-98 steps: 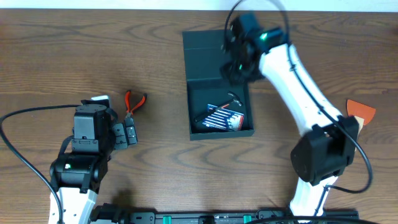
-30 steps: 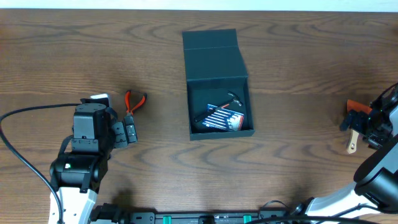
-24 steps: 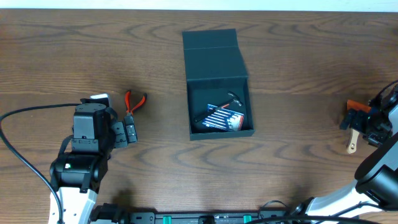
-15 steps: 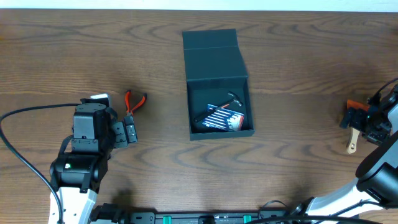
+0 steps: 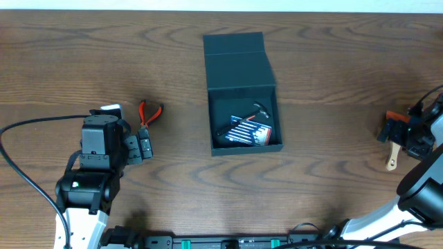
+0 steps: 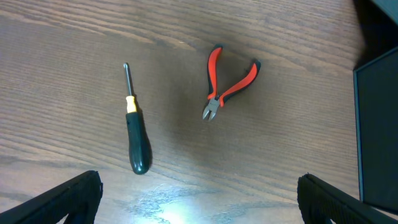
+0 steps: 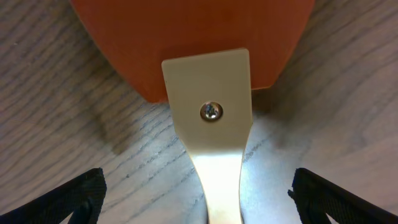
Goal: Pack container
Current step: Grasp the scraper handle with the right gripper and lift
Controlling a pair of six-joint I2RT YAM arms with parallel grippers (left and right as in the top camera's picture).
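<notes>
I see the container (image 5: 237, 63) at the middle of the table (image 5: 332, 69), toward the far side, its flap lid laid open away from me. Inside lie a small hammer (image 5: 259, 111) and a red, white and blue striped packet (image 5: 248, 131), with something dark beside them that I cannot identify.

The left gripper (image 6: 199, 200) is released and holds nothing. Its wrist camera shows red-handled pliers (image 6: 229, 81) and a black-handled screwdriver (image 6: 135, 134) lying apart. From overhead only the pliers show.

At the right edge, the right gripper (image 7: 199, 200) stands spread wide on either side of a scraper (image 7: 208, 106). The wrist view shows its cream handle screwed to an orange blade. Overhead, the arm covers most of it.
</notes>
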